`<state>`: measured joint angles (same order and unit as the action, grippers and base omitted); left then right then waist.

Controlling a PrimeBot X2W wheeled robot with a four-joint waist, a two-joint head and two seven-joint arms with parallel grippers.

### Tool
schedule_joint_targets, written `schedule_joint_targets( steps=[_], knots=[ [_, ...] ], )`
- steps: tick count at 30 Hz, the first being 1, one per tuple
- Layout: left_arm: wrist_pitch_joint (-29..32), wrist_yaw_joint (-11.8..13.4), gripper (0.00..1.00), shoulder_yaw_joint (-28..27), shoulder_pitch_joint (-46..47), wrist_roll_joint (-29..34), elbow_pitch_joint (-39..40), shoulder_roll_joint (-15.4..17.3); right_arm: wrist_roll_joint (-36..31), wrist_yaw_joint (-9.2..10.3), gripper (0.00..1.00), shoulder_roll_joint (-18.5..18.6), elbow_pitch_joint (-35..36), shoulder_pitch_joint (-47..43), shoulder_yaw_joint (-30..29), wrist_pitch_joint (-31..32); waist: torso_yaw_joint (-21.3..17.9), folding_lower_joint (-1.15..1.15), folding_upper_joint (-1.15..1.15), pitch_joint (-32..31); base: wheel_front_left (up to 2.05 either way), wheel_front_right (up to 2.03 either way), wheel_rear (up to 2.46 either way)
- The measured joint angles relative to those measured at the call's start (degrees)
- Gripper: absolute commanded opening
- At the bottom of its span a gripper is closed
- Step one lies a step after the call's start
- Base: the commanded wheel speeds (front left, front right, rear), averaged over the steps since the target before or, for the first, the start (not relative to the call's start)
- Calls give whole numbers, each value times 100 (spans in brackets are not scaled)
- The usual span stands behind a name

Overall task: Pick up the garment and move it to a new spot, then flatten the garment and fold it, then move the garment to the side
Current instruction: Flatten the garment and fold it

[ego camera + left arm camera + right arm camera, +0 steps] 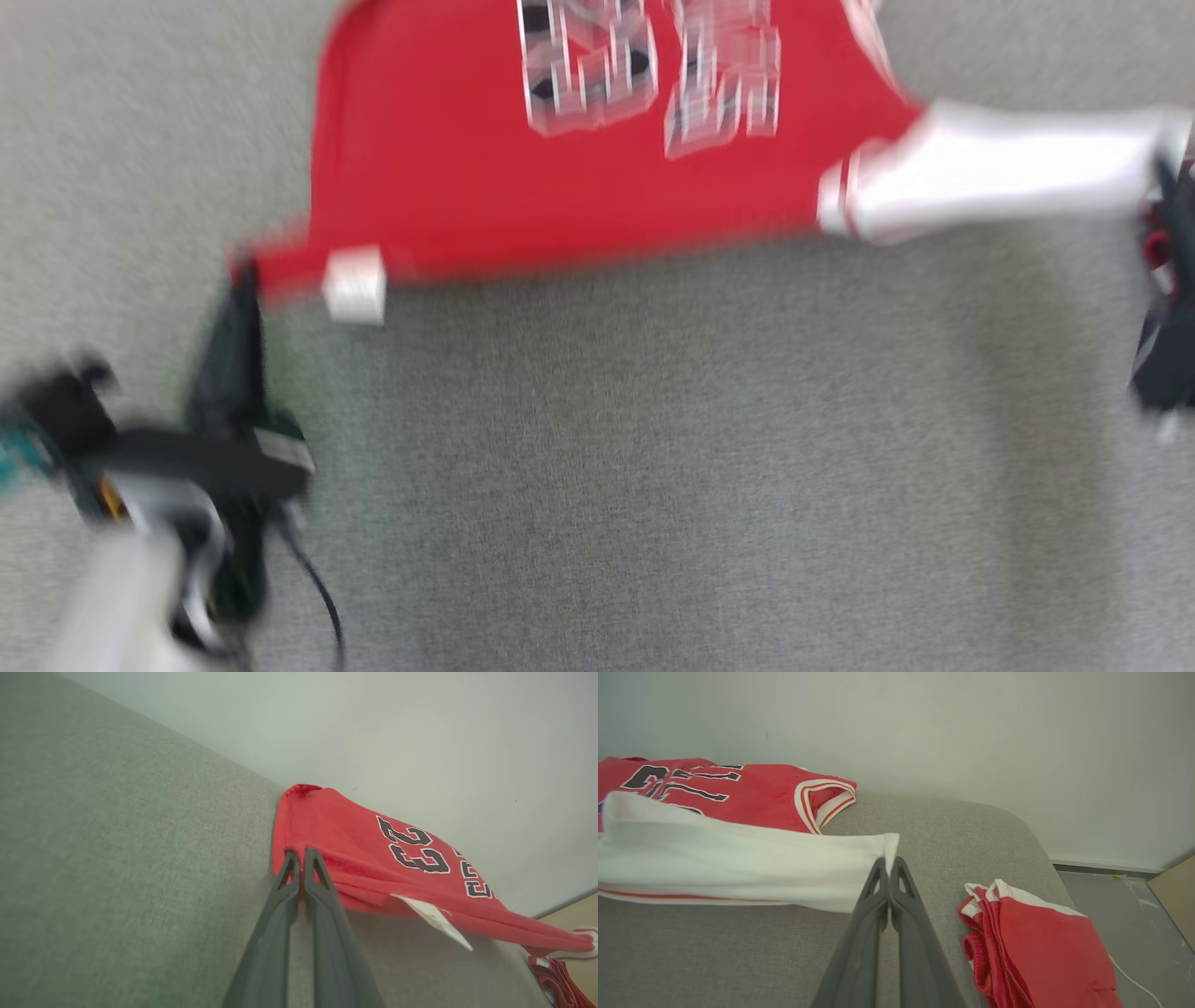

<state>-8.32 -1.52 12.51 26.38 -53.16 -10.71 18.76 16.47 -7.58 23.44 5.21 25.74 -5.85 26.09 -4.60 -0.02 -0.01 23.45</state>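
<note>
On the far side of the grey worktop (952, 835), red garment (448, 159) with black numbers, stretched left to right. Pinched at its near left corner by the left claw (299, 851), fingers pressed together on the red hem. Pinched at its white right end by the right claw (888, 861), likewise pressed together. Near right, apart: folded red pile (1045, 938).

Pretty plain room tbh. The worktop (971, 826) is covered in grey woven fabric with a rounded corner, and there's a bare off-white wall (971, 732) right behind it. Past its edge you get a grey floor (1111, 905), a bit speckled, with a thin white cable (1132, 977) trailing across it. A low skirting strip (1101, 864) runs along the wall's foot, and a tan board (1176, 891) sits off to the side. Light is soft and even.
</note>
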Motion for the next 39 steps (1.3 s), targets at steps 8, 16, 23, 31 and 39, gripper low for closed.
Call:
schedule_joint_targets(
  steps=[8, 16, 23, 31, 39],
  knots=[
    [194, 469, 0, 331, -1819, -158, 584, -236, -445, 1, 0, -1069, 1176, -2053, -526, 1538, 12, 0, -1, -812, 0, 0, 0],
    [237, 734, 0, 431, -2600, -237, 467, -311, -601, 1, 0, -1630, 1494, -3193, -535, 2231, 18, 0, -1, -1478, 0, 0, 0],
    [606, 1018, 0, 683, -3072, -178, 445, -192, -621, 1, 0, -1750, 1251, -3762, -583, 2615, 37, 0, 0, -1889, 0, 0, 0],
    [870, 1217, 0, 836, -3339, -55, 557, -11, -342, 1, 0, -1735, 1188, -3997, -501, 2933, 84, 2, 1, -2040, 0, 0, 0],
    [1031, 1336, 0, 870, -3485, -3, 721, 162, -309, 1, 0, -1670, 1201, -4101, -501, 2830, 75, 2, 1, -2062, 0, 0, 0]
  ],
)
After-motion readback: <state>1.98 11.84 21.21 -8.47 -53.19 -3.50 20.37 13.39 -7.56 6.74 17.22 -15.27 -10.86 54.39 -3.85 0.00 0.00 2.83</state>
